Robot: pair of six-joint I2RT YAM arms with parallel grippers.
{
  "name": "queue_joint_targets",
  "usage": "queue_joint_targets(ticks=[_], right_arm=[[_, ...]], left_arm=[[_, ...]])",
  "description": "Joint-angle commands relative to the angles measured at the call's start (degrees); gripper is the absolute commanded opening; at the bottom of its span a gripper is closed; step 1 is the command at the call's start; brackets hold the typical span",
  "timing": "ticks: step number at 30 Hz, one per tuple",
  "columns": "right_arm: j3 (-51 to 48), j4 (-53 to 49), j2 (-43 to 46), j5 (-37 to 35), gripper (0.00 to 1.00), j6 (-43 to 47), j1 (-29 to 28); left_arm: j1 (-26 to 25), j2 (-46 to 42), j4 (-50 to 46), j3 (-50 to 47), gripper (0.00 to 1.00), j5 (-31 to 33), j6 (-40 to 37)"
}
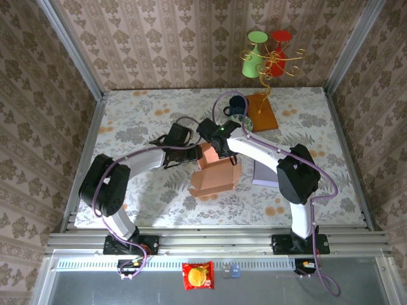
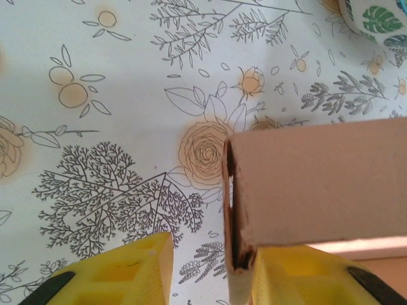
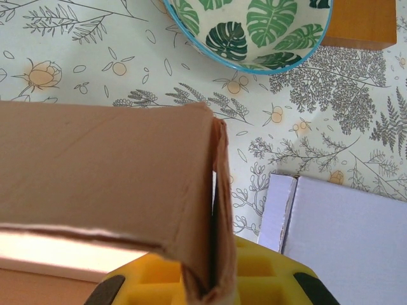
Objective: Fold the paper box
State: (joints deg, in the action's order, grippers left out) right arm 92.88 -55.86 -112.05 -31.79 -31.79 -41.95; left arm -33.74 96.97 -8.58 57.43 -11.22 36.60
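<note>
left end effector (image 2: 213, 257): yellow fingers stand apart. one upright wall edge of the paper box (image 2: 318, 184) sits in the gap, close against the one pad (image 2: 299, 273), with clear space to the other. nothing pinched.

right end effector (image 3: 206, 279): closed on the opposite wall of the paper box, cardboard edge clamped between its pads.

paper box, brown cardboard, partly raised, lies mid-desk between the two arms. both end effectors meet at its far end in the top view.

surroundings: leaf-patterned bowl (image 3: 254, 25) just beyond the box, apart from it. behind the bowl, a wooden base (image 3: 359, 22) carries a gold mug tree (image 1: 267, 60) with a green and a red cup. a flat white box (image 3: 350, 222) lies just beside the box's right side, under the right arm. floral desk (image 1: 140, 121) elsewhere bare. a red snack packet (image 1: 198, 276) sits on the front ledge, well apart.
</note>
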Motion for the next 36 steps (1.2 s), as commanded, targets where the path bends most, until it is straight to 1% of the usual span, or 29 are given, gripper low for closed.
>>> queue_joint_targets(ticks=[1,8,15,17,23,24,25,28,30,33,34,36], right_arm=[[-0.76,-0.75,-0.35,0.59,0.00,-1.87,-0.27],[-0.79,-0.95,-0.47,1.68,0.00,-2.40,-0.31],[-0.68,-1.32,-0.89,2.44,0.00,-2.57,-0.26],[-0.76,-1.36,-0.88,2.59,0.00,-2.66,-0.32],[-0.51,-1.44,-1.04,3.17,0.00,-3.10,-0.32],[-0.45,-1.66,-1.06,3.30,0.00,-3.26,-0.32],[-0.46,-1.79,-1.13,3.49,0.00,-3.53,-0.23],[-0.27,-3.04,-1.39,4.23,0.00,-5.04,0.10],[-0.13,-4.02,-1.41,5.65,0.00,-6.89,0.67],[-0.16,-4.93,-1.48,9.42,0.00,-9.55,2.07],[0.02,-5.21,-1.60,10.54,0.00,-10.39,2.43],[0.15,-5.49,-1.94,12.35,0.00,-11.61,2.80]], left_arm=[[-0.83,1.45,-0.88,2.21,0.33,1.99,-1.83],[-2.62,3.63,-2.84,3.78,0.23,6.32,-1.35],[-4.45,4.64,-7.18,6.07,0.07,10.71,-0.92],[-4.94,4.95,-8.08,6.57,0.01,11.42,-0.68],[-5.46,4.83,-9.15,6.82,0.00,12.33,-0.12],[-5.47,4.65,-9.34,6.98,0.01,12.44,-0.29],[-5.48,4.40,-9.76,7.34,0.10,12.46,-0.48],[-5.76,3.27,-11.49,8.79,0.32,12.40,-2.05],[-5.95,2.29,-13.23,10.22,0.43,12.11,-3.48],[-6.35,-0.45,-13.76,10.51,0.55,11.40,-4.51],[-6.37,-1.28,-13.71,10.26,0.58,11.05,-4.52],[-6.36,-3.06,-13.16,9.58,0.60,9.96,-4.25]])
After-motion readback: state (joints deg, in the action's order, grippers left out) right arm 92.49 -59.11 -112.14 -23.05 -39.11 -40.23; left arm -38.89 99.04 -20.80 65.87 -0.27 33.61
